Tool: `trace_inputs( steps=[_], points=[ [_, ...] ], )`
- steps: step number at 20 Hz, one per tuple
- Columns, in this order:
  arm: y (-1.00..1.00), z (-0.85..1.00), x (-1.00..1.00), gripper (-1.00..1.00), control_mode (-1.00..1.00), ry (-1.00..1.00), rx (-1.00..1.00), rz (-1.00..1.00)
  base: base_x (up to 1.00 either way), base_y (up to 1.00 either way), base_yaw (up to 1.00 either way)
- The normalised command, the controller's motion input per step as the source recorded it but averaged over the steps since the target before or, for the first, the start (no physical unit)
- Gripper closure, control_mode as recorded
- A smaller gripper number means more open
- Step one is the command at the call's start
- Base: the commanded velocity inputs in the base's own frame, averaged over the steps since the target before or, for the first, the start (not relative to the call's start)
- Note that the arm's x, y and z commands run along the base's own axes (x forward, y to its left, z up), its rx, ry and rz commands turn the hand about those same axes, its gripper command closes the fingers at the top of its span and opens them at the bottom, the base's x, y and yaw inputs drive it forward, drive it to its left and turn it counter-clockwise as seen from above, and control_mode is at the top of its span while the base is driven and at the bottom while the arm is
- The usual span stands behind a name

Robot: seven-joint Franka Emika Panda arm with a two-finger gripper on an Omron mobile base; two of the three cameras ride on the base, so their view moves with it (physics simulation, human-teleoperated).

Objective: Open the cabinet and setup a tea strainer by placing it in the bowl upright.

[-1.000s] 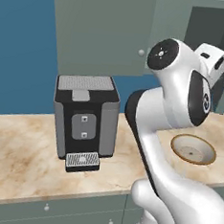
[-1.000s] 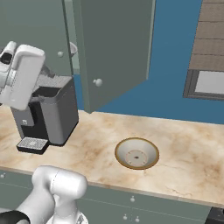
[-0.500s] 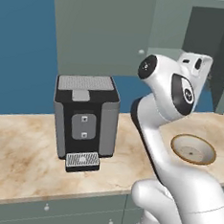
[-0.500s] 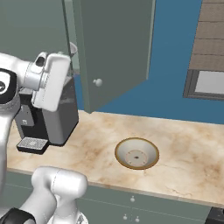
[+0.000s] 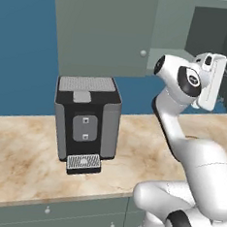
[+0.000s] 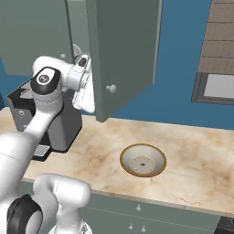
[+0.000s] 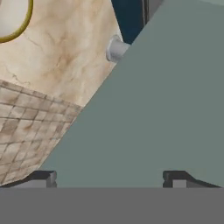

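The cabinet's right door (image 6: pixel 125 50) stands swung open, its pale knob (image 6: pixel 111 88) facing out; the left door (image 5: pixel 103 32) is shut. My white hand (image 6: pixel 85 87) is raised at the open door's inner edge, in front of the cabinet opening. In the hand view my gripper (image 7: pixel 109 178) is open with nothing between its fingertips (image 7: pixel 43 177), close to the door's flat face (image 7: pixel 166 109) and its knob (image 7: pixel 116 48). A small grey round thing that I take for the tea strainer (image 6: pixel 75 48) peeks out above the hand, mostly hidden. The tan bowl (image 6: pixel 143 160) lies on the marble counter (image 6: pixel 192 151).
A black coffee machine (image 5: pixel 86 118) stands on the counter left of the arm, with its drip tray (image 5: pixel 84 162) at the front. Drawer fronts with tiny knobs (image 5: pixel 47 210) run below the counter edge. A window (image 6: pixel 215 87) is in the wall at the right.
The arm has swung the hand to the right, from beside the coffee machine up to the open door's edge. The jaws stay wide; the open door has swung slightly and the bowl has not moved.
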Motion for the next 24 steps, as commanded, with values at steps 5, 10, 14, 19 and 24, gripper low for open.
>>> trace_inputs(
  steps=[5, 10, 14, 19, 24],
  points=[
    [-0.94, 0.01, 0.11, -1.00, -1.00, 0.04, -0.01, -0.13, 0.00, 0.00, 0.00],
    [-0.52, -0.03, 0.05, -1.00, -1.00, -0.01, 0.00, 0.02, 0.00, 0.00, 0.00],
    [0.62, -0.04, 0.00, -1.00, -1.00, -0.06, 0.00, 0.00, 0.00, 0.00, 0.00],
    [1.00, 0.00, 0.08, -1.00, -1.00, -0.20, 0.00, -0.05, 0.00, 0.00, 0.00],
    [0.98, 0.00, 0.42, -1.00, -1.00, -0.30, 0.35, -0.23, 0.00, 0.00, 0.00]
  ],
)
